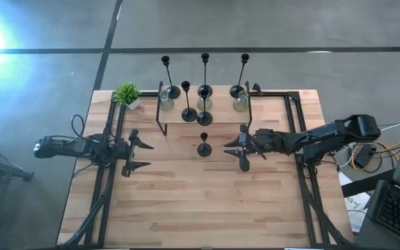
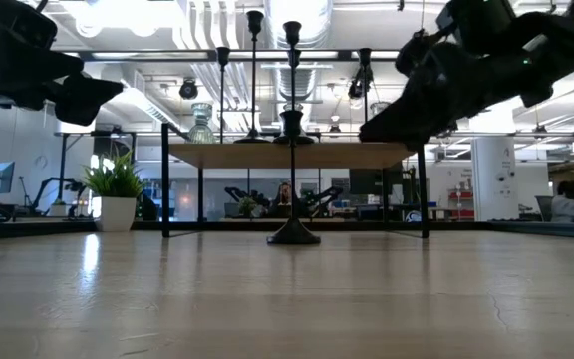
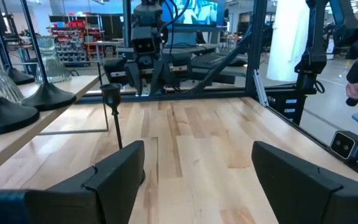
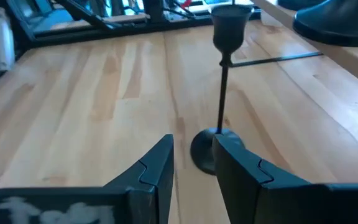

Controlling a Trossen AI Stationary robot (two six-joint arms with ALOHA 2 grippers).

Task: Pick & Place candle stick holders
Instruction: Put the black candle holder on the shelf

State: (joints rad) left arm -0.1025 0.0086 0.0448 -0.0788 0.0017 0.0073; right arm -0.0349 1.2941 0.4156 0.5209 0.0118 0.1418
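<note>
A short black candle stick holder [image 1: 204,145] stands upright on its round base on the bare table, in front of a raised shelf [image 1: 222,111]. Several taller black holders [image 1: 205,70] and three glass ones [image 1: 165,97] stand on the shelf. My right gripper [image 1: 233,151] hovers just right of the short holder [image 4: 222,93], open by a narrow gap with nothing between its fingers. My left gripper [image 1: 149,155] waits wide open at the table's left, pointing level toward the short holder [image 3: 112,109].
A small green potted plant [image 1: 127,94] stands at the far left corner, beside the shelf. The shelf's thin black legs [image 2: 164,179] rise just behind the short holder. Bare wood stretches across the table's near half [image 1: 200,208]. Black frame rails [image 1: 301,139] run along both sides.
</note>
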